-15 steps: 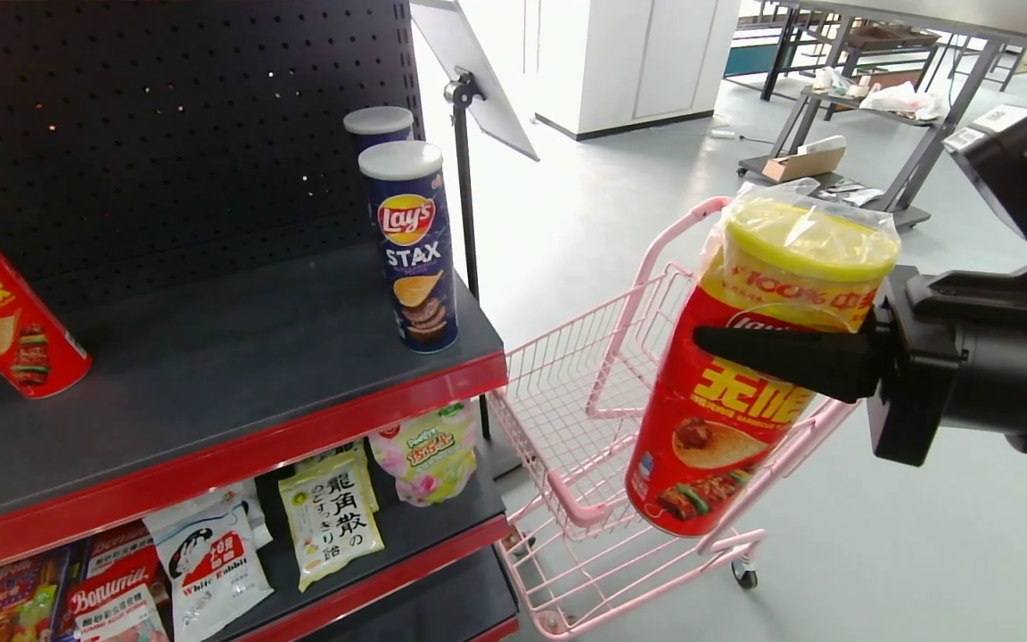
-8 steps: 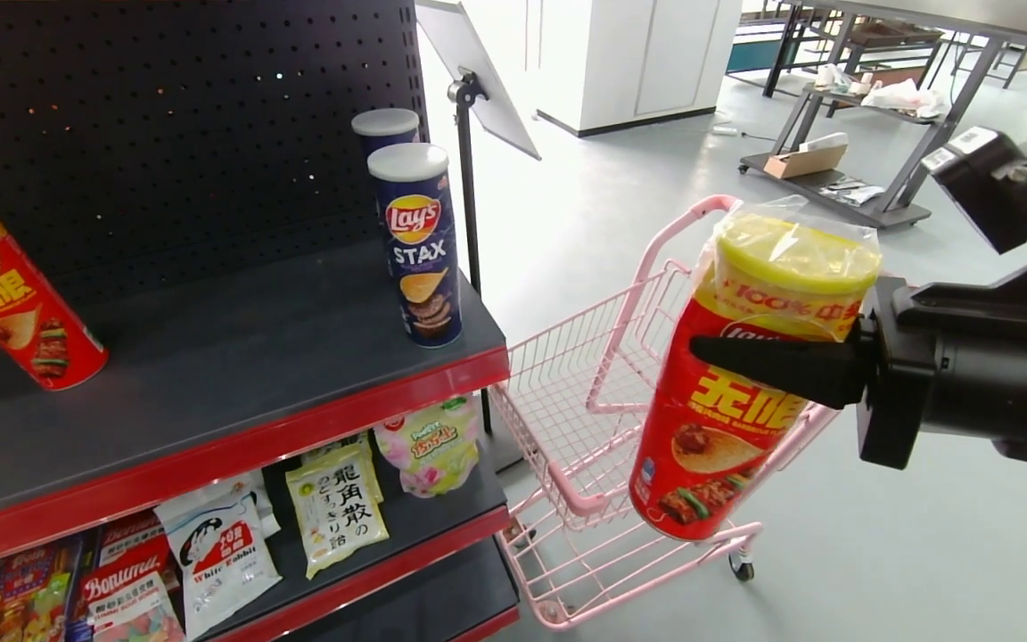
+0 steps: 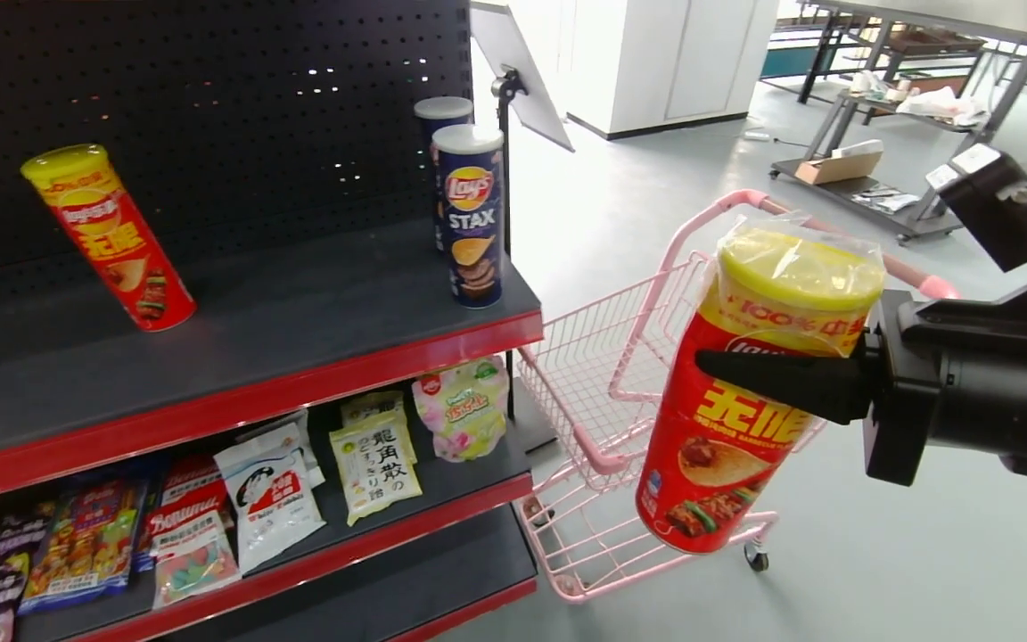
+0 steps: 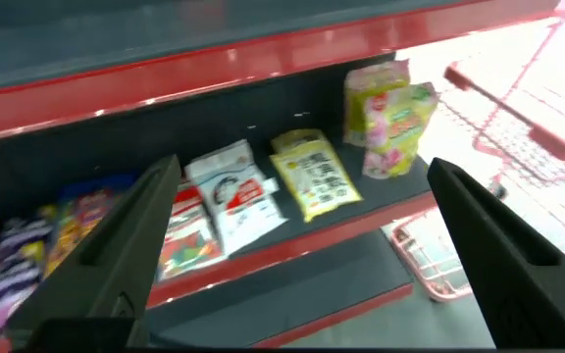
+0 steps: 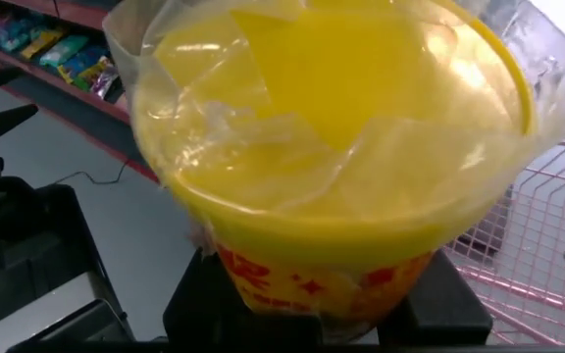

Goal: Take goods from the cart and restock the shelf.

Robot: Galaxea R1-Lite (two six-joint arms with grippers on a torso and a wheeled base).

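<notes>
My right gripper [image 3: 750, 366] is shut on a tall red chip canister [image 3: 736, 437] with a yellow lid under loose clear plastic. It holds the canister slightly tilted in the air in front of the pink cart [image 3: 620, 383], to the right of the shelf [image 3: 237, 401]. In the right wrist view the yellow lid [image 5: 341, 127] is close up, with the right gripper [image 5: 322, 309] clamped below it. A matching red canister [image 3: 112, 236] leans on the top shelf at the left. My left gripper [image 4: 302, 245] is open, low down, facing the snack bags [image 4: 233, 196] on the lower shelf.
Two blue chip canisters [image 3: 471, 214] stand at the top shelf's right end, with bare shelf board between them and the red one. A black pegboard [image 3: 210, 89] backs the shelf. A stand with a tilted panel [image 3: 518, 71] rises behind the shelf corner. Open grey floor lies to the right.
The whole head view has shifted, so the shelf and cart sit further right in the picture. The red canister stays in my right gripper, at about the same place in view.
</notes>
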